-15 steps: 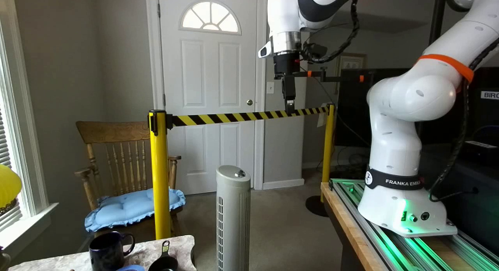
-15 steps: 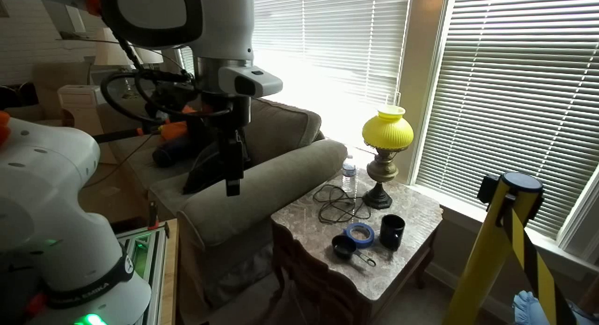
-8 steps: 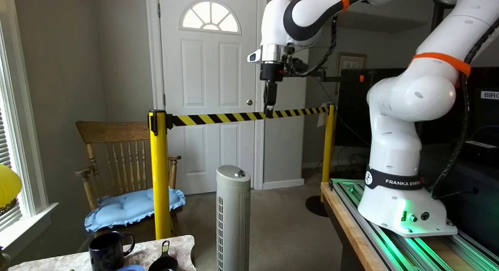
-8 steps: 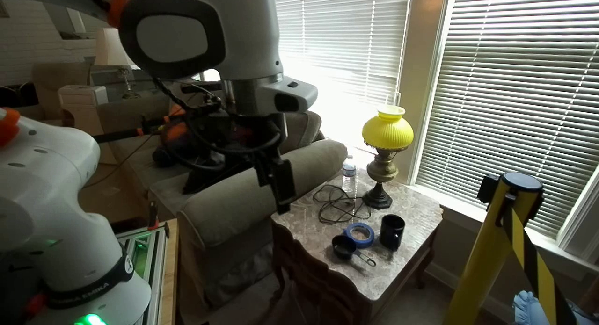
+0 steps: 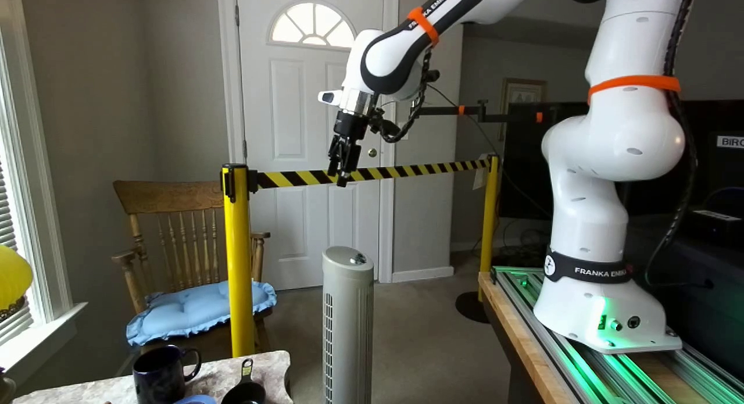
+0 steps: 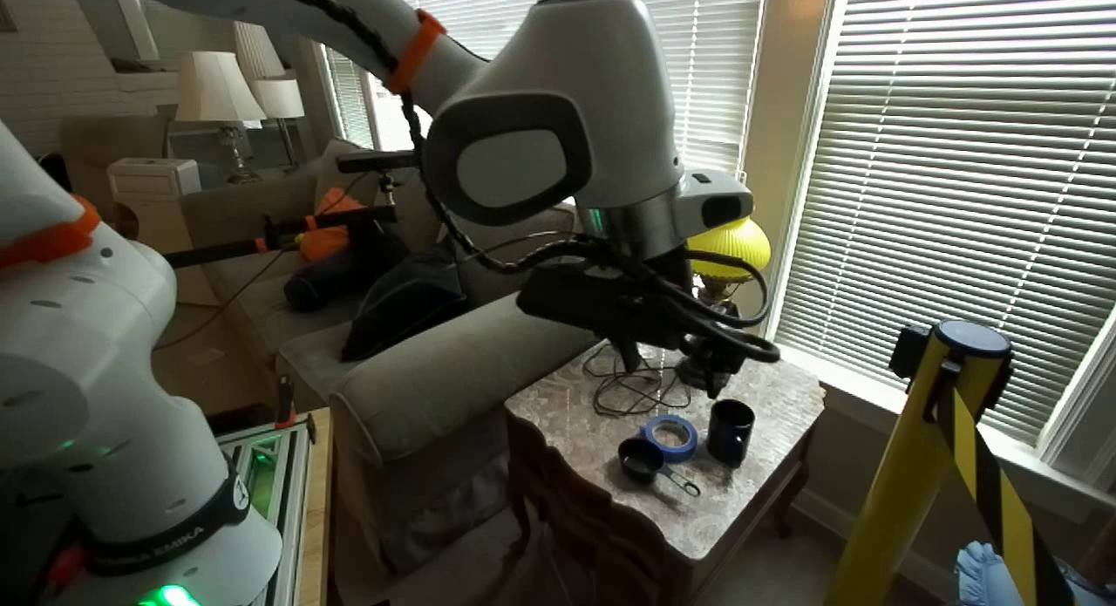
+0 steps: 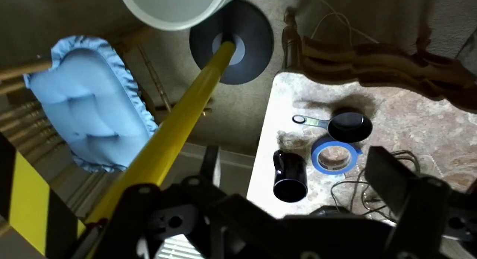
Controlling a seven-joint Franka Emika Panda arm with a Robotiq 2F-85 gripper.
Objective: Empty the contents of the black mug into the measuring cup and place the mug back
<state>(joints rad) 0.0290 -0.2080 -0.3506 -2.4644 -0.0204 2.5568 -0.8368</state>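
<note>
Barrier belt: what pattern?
Slanted black and yellow stripes; the belt shows best in an exterior view.

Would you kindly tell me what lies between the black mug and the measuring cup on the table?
A roll of blue tape lies between the black mug and the measuring cup, shown in the wrist view.

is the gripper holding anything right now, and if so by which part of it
Nothing is held: the gripper is open, and the black mug stands upright on the table.

The mug [image 7: 291, 176] is glossy, the cushion [image 7: 93, 111] cloth, the measuring cup [image 7: 349, 128] possibly plastic.
</note>
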